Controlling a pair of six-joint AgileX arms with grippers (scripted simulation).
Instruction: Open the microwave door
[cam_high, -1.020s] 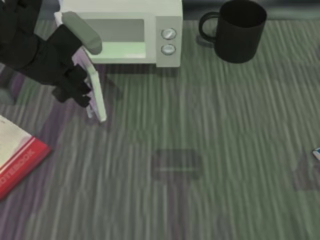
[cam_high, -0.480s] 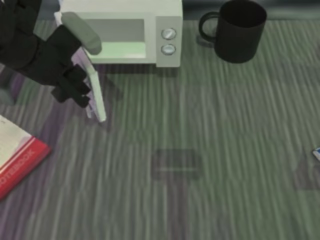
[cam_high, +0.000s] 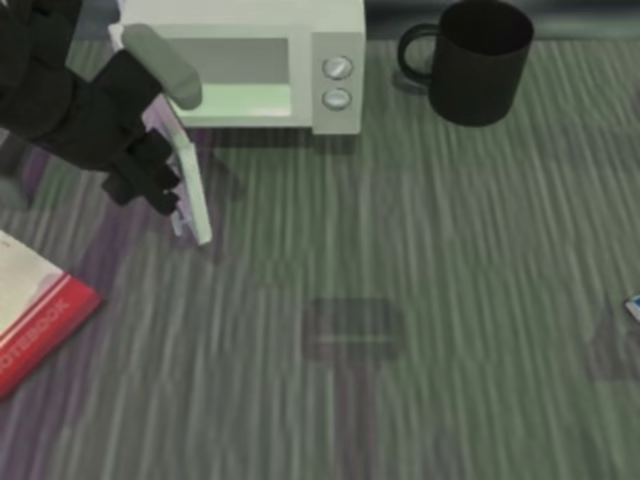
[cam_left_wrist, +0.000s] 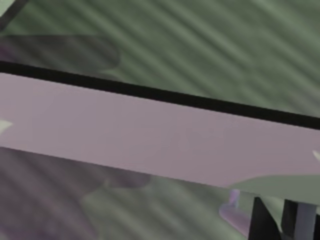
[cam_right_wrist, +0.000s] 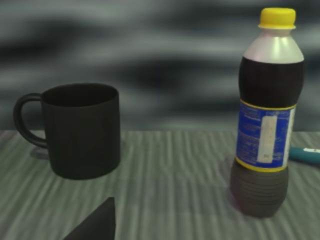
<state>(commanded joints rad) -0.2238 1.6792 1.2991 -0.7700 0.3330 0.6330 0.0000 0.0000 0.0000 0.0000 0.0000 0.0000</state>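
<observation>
Now boxy white microwave (cam_high: 245, 62), thin flat microwave door (cam_high: 192, 190) swung open, left jaws (cam_high: 176, 196) clamped on its handle.

Microwave (cam_high: 250, 60) smooth white plastic, silver knobs (cam_high: 337, 82); mug (cam_high: 478, 60) matt black

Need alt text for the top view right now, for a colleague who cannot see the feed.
The microwave door stands swung wide open from the microwave at the table's far left, with the left gripper at its handle. A dark mug stands right of the microwave; a red book lies at the left edge.
</observation>
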